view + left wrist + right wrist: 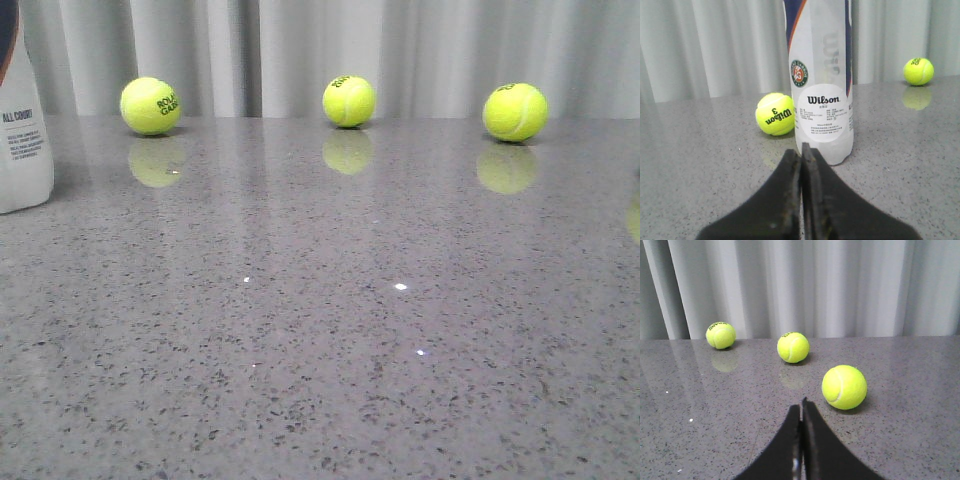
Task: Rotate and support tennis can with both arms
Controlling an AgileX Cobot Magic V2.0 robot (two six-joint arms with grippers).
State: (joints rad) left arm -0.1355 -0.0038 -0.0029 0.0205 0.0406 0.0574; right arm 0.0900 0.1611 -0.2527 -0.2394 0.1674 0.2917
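Observation:
The tennis can [822,85] stands upright on the grey speckled table, white with a navy band, an orange stripe and a round emblem. In the front view only its lower part [22,120] shows, cut off by the left edge. My left gripper [801,152] is shut, empty, its tips just short of the can's base. My right gripper [801,407] is shut too, empty, low over the table near a tennis ball [844,386]. Neither gripper appears in the front view.
Three yellow-green tennis balls [150,105] [349,101] [514,111] lie in a row along the back of the table before a grey curtain. One ball [775,113] rests right beside the can. The grey table [330,330] fills the foreground.

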